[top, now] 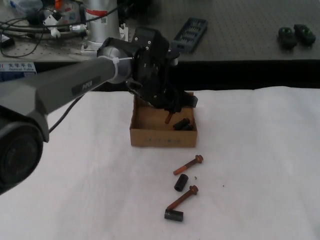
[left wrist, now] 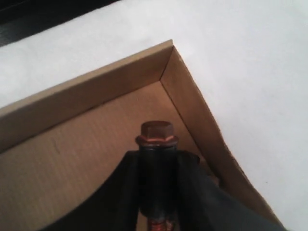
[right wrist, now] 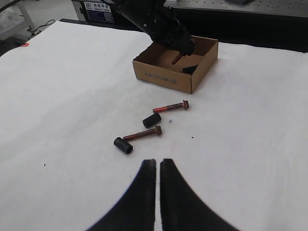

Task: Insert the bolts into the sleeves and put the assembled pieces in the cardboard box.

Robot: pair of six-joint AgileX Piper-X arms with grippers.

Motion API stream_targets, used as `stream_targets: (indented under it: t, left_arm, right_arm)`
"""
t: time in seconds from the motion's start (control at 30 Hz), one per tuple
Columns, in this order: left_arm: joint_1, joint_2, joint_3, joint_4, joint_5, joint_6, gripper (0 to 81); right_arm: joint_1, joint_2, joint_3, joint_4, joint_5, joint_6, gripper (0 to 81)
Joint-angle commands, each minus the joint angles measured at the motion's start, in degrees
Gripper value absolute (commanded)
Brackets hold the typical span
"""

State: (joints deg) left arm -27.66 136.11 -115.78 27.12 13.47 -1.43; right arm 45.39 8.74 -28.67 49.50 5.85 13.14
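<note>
The left gripper (left wrist: pixel 158 166) is clamped on a black sleeve (left wrist: pixel 155 190) with a bolt (left wrist: pixel 157 132) through it, held over the cardboard box (left wrist: pixel 96 89). A clean drop likely means lowering close to the floor, clear of the wall, before letting go. The right gripper (right wrist: pixel 157 163) hangs closed and empty above the white cloth (right wrist: pixel 57 96). The bolt is coppery metal with a hexagonal flanged head, the sleeve a smooth dark tube, the box matte and plain.

Left arm (top: pixel 60 92) is a grey link with a dark printed label (top: pixel 82 89), white cable tie (top: pixel 120 62) at the joint, thin black cable (top: pixel 65 116) hanging below, black boxy wrist housing (top: pixel 150 55). Left fingers (left wrist: pixel 120 192) are matte black, curved. Right fingers (right wrist: pixel 139 197) are black too, smooth, tapering toward the tips.
</note>
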Motion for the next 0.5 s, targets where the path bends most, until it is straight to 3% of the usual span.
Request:
stream_targets:
  t: [0.0,0.47]
  left_arm:
    - [0.17,0.62,-1.11,-0.32,-0.32,0.58,10.4]
    - [0.17,1.45,-1.0,-0.04,-2.55,3.13,10.4]
  right_arm:
    - [-0.18,-0.52,-0.1,0.0,-0.43,0.13,2.9]
    - [-0.18,-0.52,-0.1,0.0,-0.43,0.13,2.9]
